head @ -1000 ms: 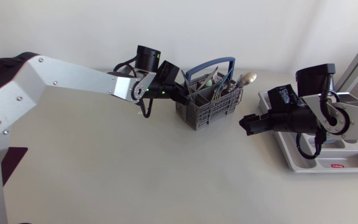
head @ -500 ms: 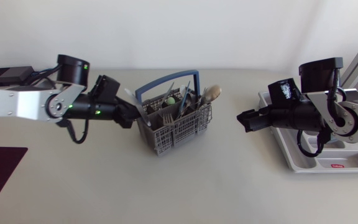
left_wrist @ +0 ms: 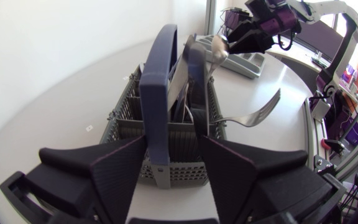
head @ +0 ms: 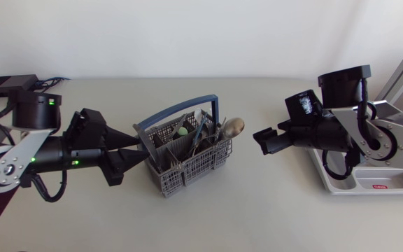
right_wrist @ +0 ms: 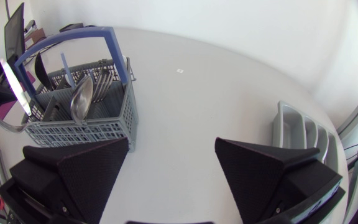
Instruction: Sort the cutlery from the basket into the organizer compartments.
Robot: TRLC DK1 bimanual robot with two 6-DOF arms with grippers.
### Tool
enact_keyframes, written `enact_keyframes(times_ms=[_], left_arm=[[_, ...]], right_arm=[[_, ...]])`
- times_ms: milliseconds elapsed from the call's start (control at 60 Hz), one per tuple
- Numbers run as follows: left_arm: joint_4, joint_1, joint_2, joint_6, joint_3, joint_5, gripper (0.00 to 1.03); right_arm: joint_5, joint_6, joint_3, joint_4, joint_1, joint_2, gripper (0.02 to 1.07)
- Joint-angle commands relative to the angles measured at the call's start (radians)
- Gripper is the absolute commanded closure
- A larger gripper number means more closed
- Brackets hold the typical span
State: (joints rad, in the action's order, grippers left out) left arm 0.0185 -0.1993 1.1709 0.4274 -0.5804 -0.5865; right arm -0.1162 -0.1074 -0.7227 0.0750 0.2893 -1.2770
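The left hand [head: 144, 152] is open at the near end of the grey basket [head: 196, 168], a little left of centre in the head view. Its fingers are set on both sides of the foot of the blue handle [left_wrist: 156, 81]. The basket is judged to be light plastic that could slide or tip on the surface [head: 222, 217]. The cutlery [head: 198, 136] stands crowded inside it. A large spoon [head: 231, 127] is seen bowl-up at the end towards the right hand [head: 262, 139], which is wide open, empty and near the basket without touching it. The pieces are probably stiff, smooth metal: light, but slippery and easily caught on one another. The spoon should be taken at the thin neck under the bowl, not on the rounded bowl, and lifted straight up. The organizer [head: 341, 183] lies at the right edge of the frame, partly hidden under the right arm.
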Motion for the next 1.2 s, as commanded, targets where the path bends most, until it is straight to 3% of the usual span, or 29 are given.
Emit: enact_keyframes(times_ms=[0,100,200,250,350,567,683,817,1183], left_arm=[[0.009,-0.003,-0.083,0.011,0.042,-0.001,0.14],[0.075,0.017,-0.160,0.030,0.047,0.019,0.14],[0.133,0.070,-0.195,0.054,0.048,0.019,0.20],[0.143,0.098,-0.205,0.076,0.063,0.019,0.27],[0.141,0.155,-0.203,0.111,0.096,0.017,0.43],[0.052,0.215,-0.103,0.137,0.136,0.017,0.85],[-0.026,0.207,0.021,0.122,0.123,0.014,0.99],[-0.134,0.173,0.190,0.063,0.070,0.013,1.00],[-0.241,0.080,0.394,-0.087,-0.105,-0.003,1.00]], right_arm=[[0.007,0.020,0.002,0.002,0.007,-0.002,0.07],[0.006,0.023,-0.014,0.012,0.002,-0.038,0.08],[-0.017,0.025,-0.037,0.012,-0.019,-0.076,0.17],[-0.036,0.032,-0.050,0.012,-0.032,-0.099,0.18],[-0.057,0.051,-0.090,0.014,-0.042,-0.151,0.32],[-0.174,0.141,-0.208,0.014,-0.058,-0.289,0.92],[-0.214,0.190,-0.271,0.022,-0.056,-0.381,0.95],[-0.290,0.221,-0.340,0.045,-0.061,-0.482,0.96],[-0.430,0.245,-0.317,0.074,-0.026,-0.469,0.97]])
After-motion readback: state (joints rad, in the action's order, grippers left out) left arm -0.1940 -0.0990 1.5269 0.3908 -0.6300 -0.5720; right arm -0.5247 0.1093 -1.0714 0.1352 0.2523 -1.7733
